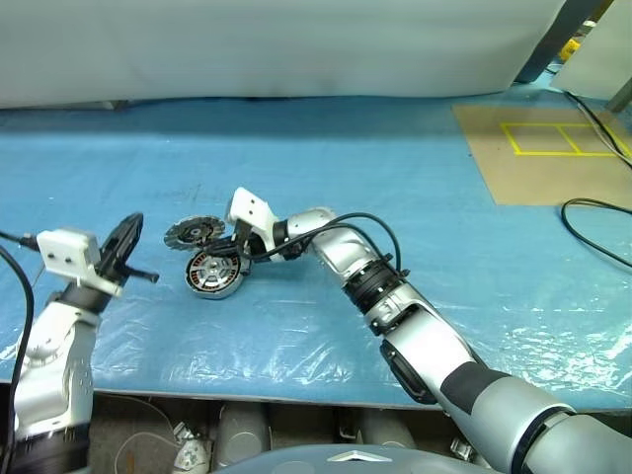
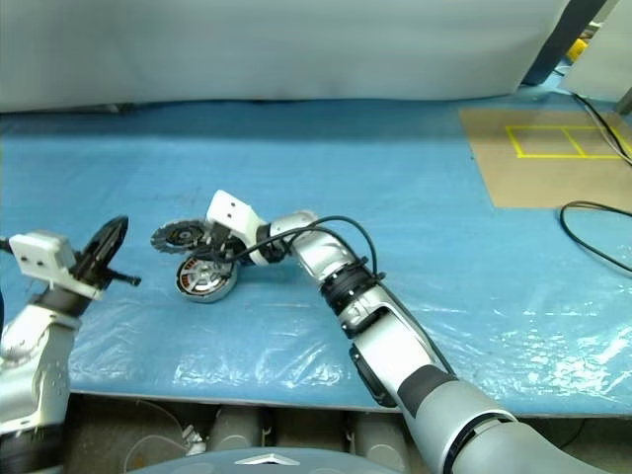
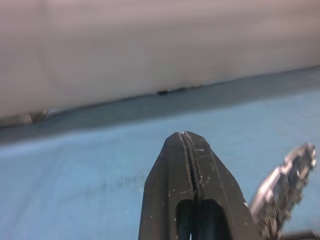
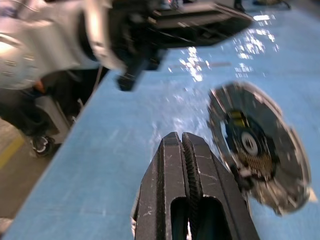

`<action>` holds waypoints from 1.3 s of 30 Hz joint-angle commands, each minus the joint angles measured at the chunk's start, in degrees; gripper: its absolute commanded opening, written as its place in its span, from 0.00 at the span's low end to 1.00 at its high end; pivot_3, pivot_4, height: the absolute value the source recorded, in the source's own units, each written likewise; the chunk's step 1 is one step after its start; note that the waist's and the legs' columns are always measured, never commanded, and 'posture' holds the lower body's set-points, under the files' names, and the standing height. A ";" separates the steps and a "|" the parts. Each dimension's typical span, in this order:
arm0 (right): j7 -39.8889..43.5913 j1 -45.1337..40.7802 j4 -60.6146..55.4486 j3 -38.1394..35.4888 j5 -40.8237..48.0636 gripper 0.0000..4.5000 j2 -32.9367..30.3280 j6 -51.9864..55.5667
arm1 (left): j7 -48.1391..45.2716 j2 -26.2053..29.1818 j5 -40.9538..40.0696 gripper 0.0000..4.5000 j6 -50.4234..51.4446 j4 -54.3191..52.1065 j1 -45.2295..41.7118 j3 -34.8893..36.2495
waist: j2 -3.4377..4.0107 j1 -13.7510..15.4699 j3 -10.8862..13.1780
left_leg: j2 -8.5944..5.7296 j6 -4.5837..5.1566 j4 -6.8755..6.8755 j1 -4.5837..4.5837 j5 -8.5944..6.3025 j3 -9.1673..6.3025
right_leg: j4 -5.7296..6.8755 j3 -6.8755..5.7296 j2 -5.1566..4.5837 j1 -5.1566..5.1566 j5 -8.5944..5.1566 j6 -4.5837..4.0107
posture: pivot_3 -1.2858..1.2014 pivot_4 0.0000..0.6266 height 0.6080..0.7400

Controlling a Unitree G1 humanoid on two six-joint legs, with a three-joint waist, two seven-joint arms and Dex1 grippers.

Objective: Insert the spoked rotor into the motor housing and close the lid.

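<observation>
From the head views: blue table [image 1: 415, 227] under crinkly, glossy plastic sheeting, with a tan board [image 1: 538, 148] marked in yellow lines at the far right corner and a black cable [image 1: 597, 212] looping near the right edge.

Left of centre, about midway between front and far edges: motor housing [image 1: 215, 273], a shallow round silver-grey puck lying flat with its open face up. Inside the well, a dark ring with pale radial marks and a hint of orange; too small to tell more.

Just beyond it toward the far edge: lid [image 1: 196, 233], a round silver disc of the same width, ribbed face up, rims meeting or overlapping from here; contact not certain.

From the right wrist view, and not from the head: close look at the lid, with fine radial ribs across a matte grey outer band, dark centre and small bright hub. Also right claw [image 4: 179, 137], black toothed pads pressed together on nothing, aimed toward the left edge, with the lid just beside its tips.

From the left wrist view: left claw [image 3: 184, 135], scuffed black wedge, clenched and empty, aimed at the far edge and a pale backdrop, with a ribbed silver rim at one side. From the head views, this claw raised over the left edge, well apart from both discs.
</observation>
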 commanded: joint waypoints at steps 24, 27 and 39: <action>-4.32 11.26 -29.68 -7.95 13.02 0.01 -19.45 24.52 | -32.67 12.31 0.76 0.00 20.70 20.08 -19.23 -18.86 | -0.10 1.17 -0.05 | -0.10 -0.07 -0.17 -0.01 0.02 -0.03 | -0.05 0.00 -0.07 -0.04 0.10 0.17 | 0.52 0.24 1.00; -5.03 10.17 -27.88 -7.97 12.63 0.01 -19.03 23.23 | -31.63 12.16 1.73 0.00 21.54 16.13 -15.24 -19.50 | -0.10 1.17 -0.04 | -0.07 -0.07 -0.17 -0.03 0.02 -0.03 | -0.06 -0.05 -0.06 -0.04 -0.01 -0.01 | 0.52 0.24 1.00; -12.21 6.83 -20.63 -7.78 11.59 0.01 -8.36 15.87 | -24.27 9.45 2.71 0.00 13.01 9.85 -8.51 -14.72 | -0.07 0.91 -0.04 | -0.08 -0.06 -0.18 0.02 0.02 -0.03 | -0.10 -0.02 -0.07 -0.02 -0.04 -0.06 | 0.52 0.24 1.00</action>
